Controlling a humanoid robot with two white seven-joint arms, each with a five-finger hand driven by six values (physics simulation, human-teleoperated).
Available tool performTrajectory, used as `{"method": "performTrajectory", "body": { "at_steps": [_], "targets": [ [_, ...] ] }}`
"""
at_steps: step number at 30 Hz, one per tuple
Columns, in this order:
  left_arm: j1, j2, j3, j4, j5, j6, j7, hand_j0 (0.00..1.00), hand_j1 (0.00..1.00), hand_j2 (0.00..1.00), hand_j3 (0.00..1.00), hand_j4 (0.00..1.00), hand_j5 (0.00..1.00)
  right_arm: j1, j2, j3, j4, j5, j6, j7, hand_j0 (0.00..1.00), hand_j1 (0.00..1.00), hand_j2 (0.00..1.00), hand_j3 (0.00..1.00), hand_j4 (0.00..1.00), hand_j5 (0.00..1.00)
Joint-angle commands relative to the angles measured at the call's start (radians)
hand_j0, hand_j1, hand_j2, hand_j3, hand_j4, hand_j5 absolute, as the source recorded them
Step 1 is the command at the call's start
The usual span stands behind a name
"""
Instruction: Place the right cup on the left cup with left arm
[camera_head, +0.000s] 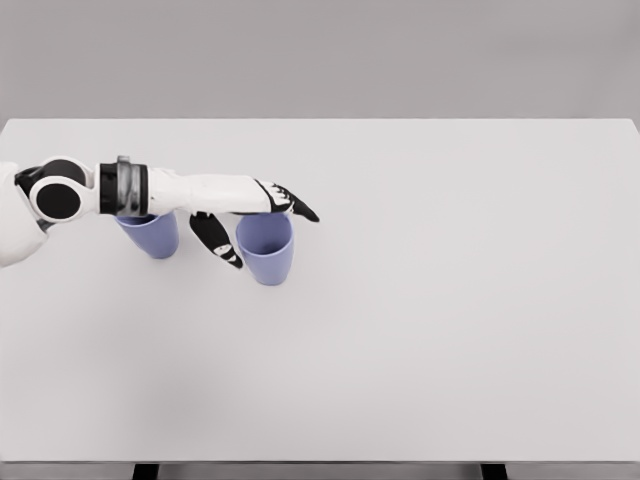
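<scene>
Two blue-violet cups stand upright on the white table (420, 300). The left cup (152, 236) is partly hidden under my left wrist. The right cup (267, 250) stands a little nearer, its rim partly covered by my left hand (262, 225). That hand reaches in from the left, its fingers (296, 205) stretched over the far side of the right cup's rim and its thumb (216, 240) hanging down in the gap between the cups. The fingers are spread and do not close on the cup. The right arm does not show.
The table's far edge (320, 120) runs across the top and the near edge (320, 462) along the bottom. A plain grey wall lies behind.
</scene>
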Motion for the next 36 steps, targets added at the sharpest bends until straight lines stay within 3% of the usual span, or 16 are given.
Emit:
{"method": "performTrajectory", "body": {
  "at_steps": [1,5,11,16,27,36],
  "targets": [
    [0.0,0.003,0.004,0.0,0.008,0.002,0.011,0.79,0.79,0.79,0.79,0.79,0.79,0.0,0.0,0.0,0.0,0.001,0.0,0.0,1.0,1.0,1.0,1.0,1.0,1.0],
    [0.012,0.003,0.005,0.0,0.008,0.002,0.012,0.7,0.7,0.7,0.7,0.7,0.7,0.0,0.0,0.0,0.0,0.001,0.0,0.0,1.0,1.0,1.0,1.0,1.0,1.0],
    [0.021,0.008,0.009,-0.003,0.01,0.002,0.012,0.67,0.67,0.67,0.67,0.67,0.67,0.0,0.0,0.0,0.0,0.001,0.0,0.0,1.0,1.0,1.0,1.0,1.0,1.0],
    [0.014,0.022,0.051,-0.029,0.024,0.002,0.006,0.64,0.64,0.64,0.64,0.64,0.64,0.0,0.0,0.0,0.0,0.001,0.0,0.0,1.0,1.0,1.0,1.0,1.0,1.0],
    [-0.034,0.124,0.07,-0.089,0.056,0.002,-0.003,0.64,0.64,0.64,0.64,0.64,0.64,0.0,0.0,0.0,0.0,0.001,0.0,0.0,1.0,1.0,1.0,1.0,1.0,1.0],
    [-0.077,0.177,0.07,-0.089,0.071,0.002,-0.015,0.64,0.64,0.64,0.64,0.64,0.64,0.0,0.0,0.0,0.0,0.001,0.0,0.0,1.0,1.0,1.0,1.0,1.0,1.0]
  ]
}}
